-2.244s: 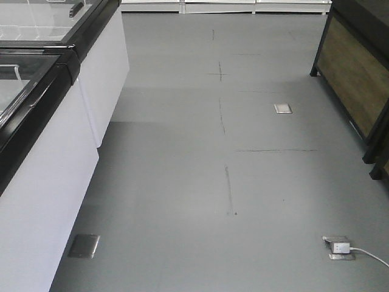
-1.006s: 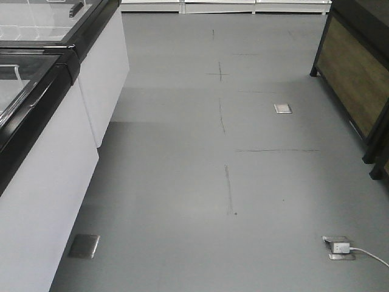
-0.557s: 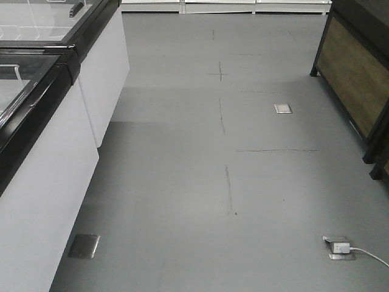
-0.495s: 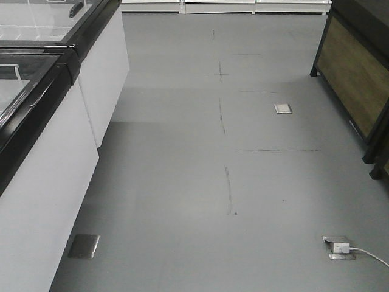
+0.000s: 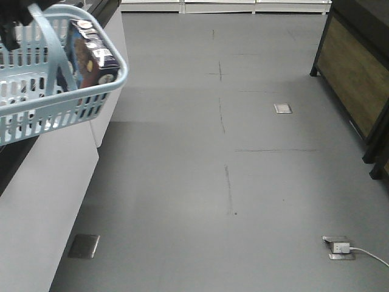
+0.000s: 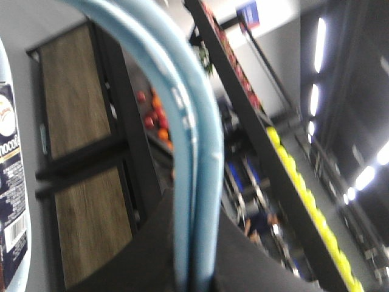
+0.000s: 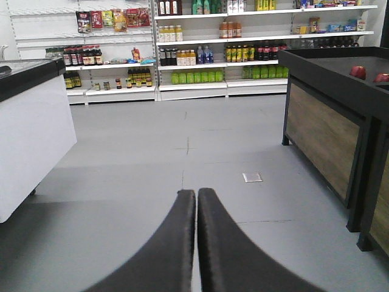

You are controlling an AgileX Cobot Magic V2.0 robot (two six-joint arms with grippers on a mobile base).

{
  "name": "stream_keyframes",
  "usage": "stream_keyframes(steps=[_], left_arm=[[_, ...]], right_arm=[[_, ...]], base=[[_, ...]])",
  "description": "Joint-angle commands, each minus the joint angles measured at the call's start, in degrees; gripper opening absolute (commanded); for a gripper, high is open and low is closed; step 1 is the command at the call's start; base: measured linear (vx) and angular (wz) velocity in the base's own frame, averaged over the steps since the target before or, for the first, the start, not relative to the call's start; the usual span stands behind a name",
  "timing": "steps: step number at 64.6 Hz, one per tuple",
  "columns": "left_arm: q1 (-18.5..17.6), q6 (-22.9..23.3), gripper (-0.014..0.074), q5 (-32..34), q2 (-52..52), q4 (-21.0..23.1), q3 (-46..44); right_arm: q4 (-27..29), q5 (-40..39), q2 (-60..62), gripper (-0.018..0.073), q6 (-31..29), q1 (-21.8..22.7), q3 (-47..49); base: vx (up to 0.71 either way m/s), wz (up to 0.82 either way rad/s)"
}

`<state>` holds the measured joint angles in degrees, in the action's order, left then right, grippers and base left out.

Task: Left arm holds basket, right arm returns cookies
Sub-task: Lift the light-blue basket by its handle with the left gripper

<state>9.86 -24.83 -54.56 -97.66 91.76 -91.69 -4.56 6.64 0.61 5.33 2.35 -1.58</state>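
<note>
basket (image 5: 36, 115): raised off the floor at upper left, tilted, carried by its hoop handle (image 6: 194, 140).
left gripper (image 6: 197, 277): fingers clamped around that handle; the holding step looks done.
cookies (image 5: 91, 52): carton upright inside the basket, not yet taken out.
right gripper (image 7: 196, 207): fingers pressed together, empty, over the aisle floor (image 7: 152, 158).
remaining: grasp the carton, return it to a shelf (image 7: 200, 91).

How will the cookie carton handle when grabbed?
The carton looks like printed cardboard: probably stiff and light, but it could dent under a hard squeeze. It stands tilted on edge at the end of the basket, so a nudge may tip it.
</note>
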Motion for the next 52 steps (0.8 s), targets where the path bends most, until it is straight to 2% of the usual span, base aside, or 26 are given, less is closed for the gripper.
stream_keyframes(steps=[1,14,24,31,38,43,52], left_arm=[[-4.61,-0.93,-0.0008,-2.30,3.02,1.56,-1.98],[-13.16,-0.85,-0.0008,-4.94,3.02,-4.95,-1.93],[-20.20,-2.05,-0.0007,-3.58,3.17,-5.47,2.79],[-24.28,-4.82,-0.0007,-1.88,3.17,-1.61,9.84],[-28.02,-12.95,-0.0007,-1.08,3.17,5.88,17.89],[-29.67,-16.89,-0.0007,-0.65,3.17,9.92,23.61],[-31.37,-19.39,-0.0007,0.67,3.17,10.18,30.87]], right_arm=[[-0.17,-4.14,0.67,-0.0008,0.10,0.32,-0.21],[-0.17,-4.14,0.67,-0.0008,0.10,0.32,-0.21],[-0.17,-4.14,0.67,-0.0008,0.10,0.32,-0.21],[-0.17,-4.14,0.67,-0.0008,0.10,0.32,-0.21],[-0.17,-4.14,0.67,-0.0008,0.10,0.32,-0.21],[-0.17,-4.14,0.67,-0.0008,0.10,0.32,-0.21],[-0.17,-4.14,0.67,-0.0008,0.10,0.32,-0.21]], base=[[0.00,0.00],[0.00,0.00],[0.00,0.00],[0.00,0.00],[0.00,0.00],[0.00,0.00],[0.00,0.00]])
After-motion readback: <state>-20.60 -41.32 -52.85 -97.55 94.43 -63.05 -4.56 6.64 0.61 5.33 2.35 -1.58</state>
